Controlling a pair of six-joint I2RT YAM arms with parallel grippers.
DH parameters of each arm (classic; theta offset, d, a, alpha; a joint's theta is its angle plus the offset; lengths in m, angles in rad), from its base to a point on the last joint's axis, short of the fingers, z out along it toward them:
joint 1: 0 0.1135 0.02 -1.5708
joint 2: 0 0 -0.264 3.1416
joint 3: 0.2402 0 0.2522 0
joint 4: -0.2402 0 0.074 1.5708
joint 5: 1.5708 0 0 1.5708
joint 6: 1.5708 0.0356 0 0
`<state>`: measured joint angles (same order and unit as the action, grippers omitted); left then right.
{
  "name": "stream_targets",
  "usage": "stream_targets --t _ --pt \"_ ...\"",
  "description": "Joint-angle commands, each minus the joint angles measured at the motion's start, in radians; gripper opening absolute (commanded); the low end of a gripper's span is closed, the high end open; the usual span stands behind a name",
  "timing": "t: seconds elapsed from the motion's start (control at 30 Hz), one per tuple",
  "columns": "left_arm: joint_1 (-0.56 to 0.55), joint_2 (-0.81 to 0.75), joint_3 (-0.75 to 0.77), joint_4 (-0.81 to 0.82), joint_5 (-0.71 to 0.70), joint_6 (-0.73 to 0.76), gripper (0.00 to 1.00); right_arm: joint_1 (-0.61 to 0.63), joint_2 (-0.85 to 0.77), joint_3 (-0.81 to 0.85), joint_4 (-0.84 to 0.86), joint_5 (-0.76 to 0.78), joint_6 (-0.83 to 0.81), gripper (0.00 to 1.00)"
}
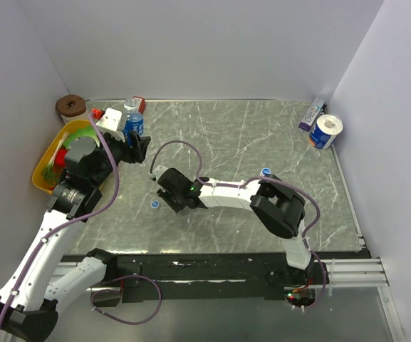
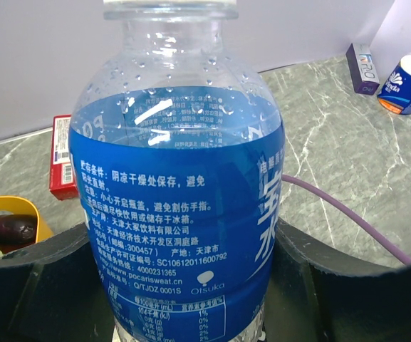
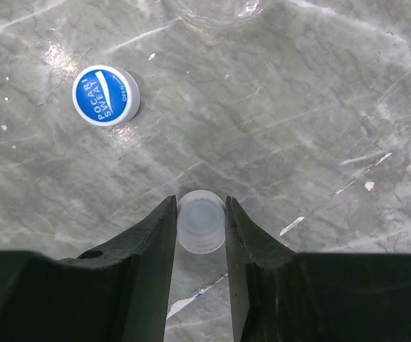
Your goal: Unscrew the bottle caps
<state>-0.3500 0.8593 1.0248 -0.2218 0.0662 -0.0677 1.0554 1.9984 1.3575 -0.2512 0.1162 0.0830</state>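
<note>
Surface (image 1: 262, 135) mostly bare. Blue-label bottle (image 2: 184, 214) upright at far left, left hand (image 1: 132, 137) clamped round its body; can't tell if its top's on. Right hand (image 3: 200, 206), mid-surface, opening round a clear-white cap (image 3: 201, 229). Blue cap (image 3: 105, 95) lies loose beside it, 2nd blue cap (image 1: 266, 172) further right. Prob. nearly done; other bottles not made out.

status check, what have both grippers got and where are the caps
left gripper shut on the blue-label bottle. right gripper opening around a white cap. blue Pocari Sweat cap loose on the table, apart. nothing in the way.
</note>
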Motion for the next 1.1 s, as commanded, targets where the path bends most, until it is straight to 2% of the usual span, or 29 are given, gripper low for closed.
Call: stream_targets --t 0.0,0.13,0.3,0.4,0.5,0.6,0.67,0.83,0.9,1.0,1.03,1.07 --pt "0.005 -0.016 0.003 0.036 0.009 -0.001 0.46 0.003 0.007 0.034 -0.005 0.027 -0.009 0.38" --pt "0.005 -0.013 0.004 0.036 0.012 -0.001 0.46 0.005 0.016 0.034 -0.010 0.030 -0.014 0.45" --pt "0.005 -0.009 0.004 0.036 0.017 -0.001 0.46 0.005 0.000 0.003 0.009 0.028 -0.026 0.66" --pt "0.005 -0.009 0.004 0.038 0.015 -0.001 0.46 0.005 -0.018 -0.020 0.027 0.010 -0.028 0.72" --pt "0.005 -0.011 0.008 0.038 0.014 0.002 0.46 0.005 -0.082 -0.084 0.065 -0.006 -0.025 0.73" --pt "0.005 -0.016 0.003 0.047 0.046 0.011 0.46 0.005 -0.226 -0.196 0.105 -0.016 -0.032 0.73" --pt "0.005 -0.023 -0.006 0.064 0.078 0.022 0.46 0.005 -0.384 -0.251 0.113 -0.018 -0.045 0.71" --pt "0.005 -0.040 -0.031 0.102 0.258 0.049 0.46 -0.001 -0.729 -0.311 0.021 0.065 -0.074 0.69" --pt "0.003 -0.042 -0.032 0.111 0.325 0.057 0.47 -0.020 -0.798 -0.276 -0.019 0.068 -0.103 0.69" --pt "-0.012 -0.043 -0.037 0.140 0.460 0.098 0.47 -0.136 -0.889 -0.172 -0.101 -0.057 -0.031 0.70" --pt "-0.023 -0.042 -0.042 0.147 0.484 0.101 0.47 -0.232 -0.918 -0.144 -0.115 -0.199 -0.003 0.70" --pt "-0.056 -0.040 -0.046 0.153 0.515 0.111 0.47 -0.276 -0.928 -0.112 -0.137 -0.251 0.059 0.69"
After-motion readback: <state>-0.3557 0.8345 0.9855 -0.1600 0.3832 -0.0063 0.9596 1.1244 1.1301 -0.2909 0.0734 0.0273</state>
